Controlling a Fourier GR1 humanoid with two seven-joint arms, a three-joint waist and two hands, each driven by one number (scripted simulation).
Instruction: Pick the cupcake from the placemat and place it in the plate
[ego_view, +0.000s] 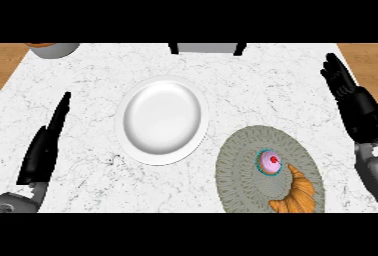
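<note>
Sitting on the grey round placemat (244, 172), near its middle: the cupcake (270, 162) (pink frosting, red dot on top, teal wrapper). Lying just beside it, on the same mat toward the near right: a croissant (297, 195), its tip touching or nearly touching the cupcake. Standing apart to the left, bare, on the white marbled surface (88, 75): the white plate (163, 119). Hovering at the right edge, well clear of the mat: the right hand (353, 102), fingers straight, holding nothing. Resting at the left edge: the left hand (44, 145), fingers likewise straight and holding nothing. Peeking in at the far left corner: a grey bowl (53, 49).
</note>
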